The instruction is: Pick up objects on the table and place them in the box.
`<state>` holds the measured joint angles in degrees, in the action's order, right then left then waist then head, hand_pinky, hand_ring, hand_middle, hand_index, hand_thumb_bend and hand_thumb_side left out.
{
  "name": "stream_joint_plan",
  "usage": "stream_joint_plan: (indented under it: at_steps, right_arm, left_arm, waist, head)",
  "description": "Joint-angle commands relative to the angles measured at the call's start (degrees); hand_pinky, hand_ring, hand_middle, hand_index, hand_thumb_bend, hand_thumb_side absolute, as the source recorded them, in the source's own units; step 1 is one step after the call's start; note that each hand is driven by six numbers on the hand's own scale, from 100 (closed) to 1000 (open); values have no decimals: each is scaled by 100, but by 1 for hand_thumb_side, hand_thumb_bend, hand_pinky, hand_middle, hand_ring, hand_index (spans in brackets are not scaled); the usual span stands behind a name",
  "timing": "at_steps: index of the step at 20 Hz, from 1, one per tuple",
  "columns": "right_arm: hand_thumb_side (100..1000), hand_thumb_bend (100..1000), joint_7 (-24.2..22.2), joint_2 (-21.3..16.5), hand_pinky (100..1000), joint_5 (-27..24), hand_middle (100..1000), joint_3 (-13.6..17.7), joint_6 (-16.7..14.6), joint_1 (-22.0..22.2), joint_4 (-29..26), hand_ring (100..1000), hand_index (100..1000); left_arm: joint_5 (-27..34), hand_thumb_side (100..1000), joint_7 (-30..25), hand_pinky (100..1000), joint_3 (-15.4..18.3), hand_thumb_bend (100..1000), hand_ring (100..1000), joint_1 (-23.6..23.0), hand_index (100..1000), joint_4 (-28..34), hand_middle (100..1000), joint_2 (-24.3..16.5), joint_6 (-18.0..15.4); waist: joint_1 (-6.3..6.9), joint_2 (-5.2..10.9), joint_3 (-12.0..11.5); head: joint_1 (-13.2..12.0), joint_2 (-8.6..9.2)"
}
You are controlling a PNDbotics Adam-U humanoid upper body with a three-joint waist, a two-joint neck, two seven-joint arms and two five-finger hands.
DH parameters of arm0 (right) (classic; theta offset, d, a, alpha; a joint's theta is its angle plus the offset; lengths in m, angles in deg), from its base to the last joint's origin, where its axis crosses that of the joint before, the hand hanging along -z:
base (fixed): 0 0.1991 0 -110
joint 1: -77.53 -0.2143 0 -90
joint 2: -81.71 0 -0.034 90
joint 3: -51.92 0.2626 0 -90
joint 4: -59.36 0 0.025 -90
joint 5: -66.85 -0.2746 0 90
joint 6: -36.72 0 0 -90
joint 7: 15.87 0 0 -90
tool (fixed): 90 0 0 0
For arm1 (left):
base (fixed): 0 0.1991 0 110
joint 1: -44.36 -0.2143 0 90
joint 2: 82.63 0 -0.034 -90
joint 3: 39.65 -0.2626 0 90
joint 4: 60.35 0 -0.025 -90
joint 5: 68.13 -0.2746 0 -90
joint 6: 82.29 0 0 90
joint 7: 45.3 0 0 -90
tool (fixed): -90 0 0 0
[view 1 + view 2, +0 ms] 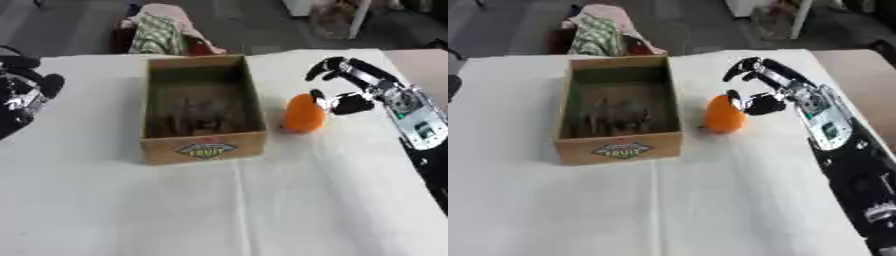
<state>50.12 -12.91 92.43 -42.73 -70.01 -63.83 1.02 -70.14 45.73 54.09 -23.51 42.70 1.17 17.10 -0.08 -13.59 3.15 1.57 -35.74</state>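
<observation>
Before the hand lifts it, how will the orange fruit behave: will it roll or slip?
The orange fruit looks rounded and smooth, so it would probably roll on the flat white table if nudged. Its skin may slip between the fingers of the right hand. It seems solid, likely keeping its shape.

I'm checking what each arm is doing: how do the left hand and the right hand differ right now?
The right hand reaches over the table beside the orange object, thumb against it and fingers arched above; the left hand sits at the table's left edge, far from it. The right hand lies right of the box; the left hand lies to its left. The right hand shows in both views; the left hand shows mostly in the left eye view. Both are black and silver.
</observation>
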Motion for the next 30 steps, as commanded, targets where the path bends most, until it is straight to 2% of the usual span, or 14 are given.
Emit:
stream_joint_plan:
  at_steps: [1,2,6,9,12,13,14,15,17,18,19,21,24,30]
  right_arm:
    - [126,100,1,-193,846,-64,768,11,31,-82,-149,896,738]
    - [254,100,-2,-194,870,-63,804,7,35,-77,-146,911,831]
    - [337,111,-272,-196,891,206,832,-431,-95,64,223,923,863]
    - [348,153,-569,-190,900,502,844,-663,-236,34,267,927,871]
    - [310,159,-834,-160,898,813,841,-597,-299,26,205,924,844]
    - [195,146,-835,-149,886,916,821,-539,-305,25,177,911,763]
    - [195,146,-794,-136,886,1015,821,-501,-312,28,161,911,763]
    - [143,100,-729,-132,853,1115,770,-427,-298,15,116,877,544]
    - [108,100,-553,-123,824,1316,714,-222,-262,-2,-38,845,406]
    - [108,100,-457,-114,824,1416,714,-128,-243,-2,-122,845,406]
    - [100,100,-358,-111,794,1482,645,-44,-221,-21,-206,815,299]
    - [100,100,-158,-122,780,1495,606,161,-172,-45,-432,798,248]
    - [100,100,148,-166,776,1371,596,289,-106,-76,-668,795,233]
    - [100,100,767,-225,777,1100,597,203,-76,-475,-783,794,244]
  left_arm:
    - [27,488,16,682,79,666,446,38,699,98,525,-101,-1]
    - [27,488,15,682,78,669,446,39,699,99,525,-101,-2]
    - [18,487,-17,682,57,670,445,37,699,111,524,-79,1]
    - [18,488,-17,682,60,670,446,26,699,113,524,-74,5]
    - [17,488,-22,682,57,670,445,24,699,117,524,-69,7]
    - [16,488,-22,682,57,671,445,22,699,118,524,-71,7]
    - [15,488,-22,682,57,671,445,21,699,119,524,-73,7]
    - [15,487,-19,682,61,671,445,16,699,118,524,-73,9]
    - [17,488,-12,682,66,670,445,9,699,117,524,-74,10]
    - [18,488,-11,682,67,670,445,7,699,118,524,-74,11]
    - [19,487,-10,684,70,664,446,4,700,118,525,-74,10]
    - [22,488,-7,684,80,662,446,3,701,122,525,-74,4]
    - [25,488,2,685,97,660,447,1,700,131,525,-78,-3]
    - [36,489,43,691,133,659,447,3,700,183,525,-64,-17]
  waist:
    - [6,116,7]
    - [5,111,5]
    - [8,97,-21]
    - [2,101,-6]
    - [-1,107,-4]
    - [-1,110,-6]
    - [-1,112,-8]
    - [-1,116,-6]
    - [-2,122,-6]
    - [-3,124,-6]
    - [-3,129,-2]
    - [-8,134,1]
    - [-15,140,-1]
    - [-22,173,-44]
  head:
    - [-14,34]
    - [-10,38]
    - [41,37]
    - [37,32]
    - [32,35]
    - [31,38]
    - [31,40]
    - [28,43]
    - [23,48]
    - [22,50]
    - [15,48]
    - [10,47]
    - [6,45]
    - [41,28]
